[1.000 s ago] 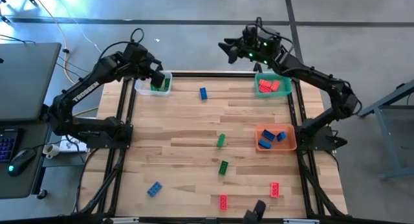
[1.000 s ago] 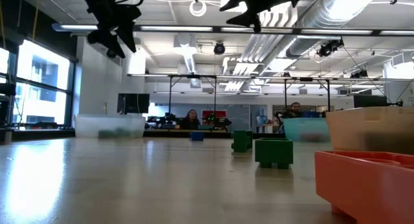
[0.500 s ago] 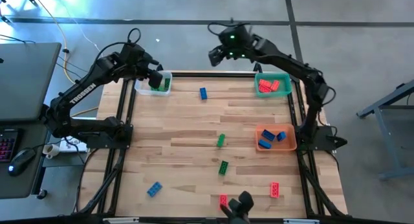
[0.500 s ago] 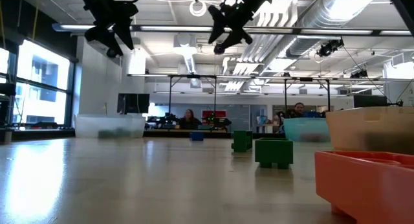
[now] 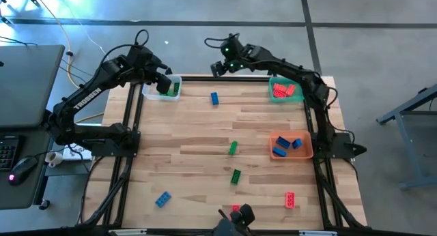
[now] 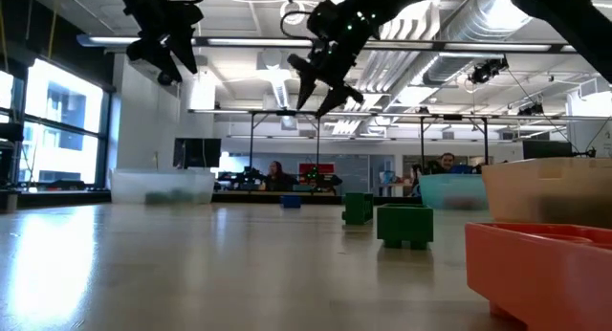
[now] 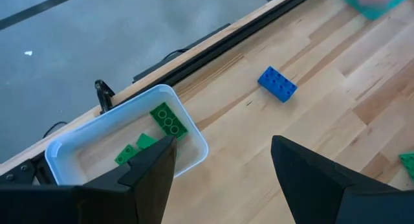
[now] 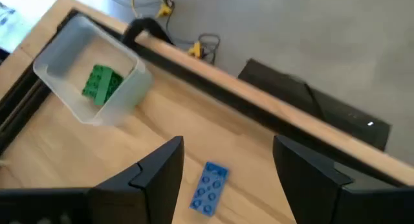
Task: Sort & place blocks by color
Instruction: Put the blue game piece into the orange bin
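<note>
Blue block (image 5: 214, 98) near far edge | right fingers (image 5: 217, 67) open above

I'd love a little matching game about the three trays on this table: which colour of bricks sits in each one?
Trays:
1. clear tray
2. teal tray
3. orange tray

Bricks inside:
a. blue bricks
b. green bricks
c. red bricks

Pairs: 1-b, 2-c, 3-a
</note>
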Tool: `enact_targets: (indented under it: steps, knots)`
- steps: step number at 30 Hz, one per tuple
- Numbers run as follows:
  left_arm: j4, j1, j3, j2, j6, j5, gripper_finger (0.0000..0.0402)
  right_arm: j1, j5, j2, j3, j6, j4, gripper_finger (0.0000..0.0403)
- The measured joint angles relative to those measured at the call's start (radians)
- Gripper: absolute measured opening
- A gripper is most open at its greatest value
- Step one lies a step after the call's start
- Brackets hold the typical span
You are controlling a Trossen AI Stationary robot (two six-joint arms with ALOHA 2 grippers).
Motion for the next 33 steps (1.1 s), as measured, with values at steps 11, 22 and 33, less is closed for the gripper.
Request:
enact_targets:
  steps: [11,22,33]
  knots:
    - [0.001,0.000,0.000,0.000,0.001,-0.002,0.0239,0.030,-0.075,0.126,0.000,0.156,-0.022,0.0225]
    - [0.001,0.000,0.000,0.000,0.001,-0.002,0.0239,0.083,-0.089,0.203,0.000,0.188,-0.016,0.0225]
    - [0.001,-0.006,0.000,0.000,0.009,0.001,0.0239,0.117,-0.062,0.260,0.000,0.203,-0.019,0.0225]
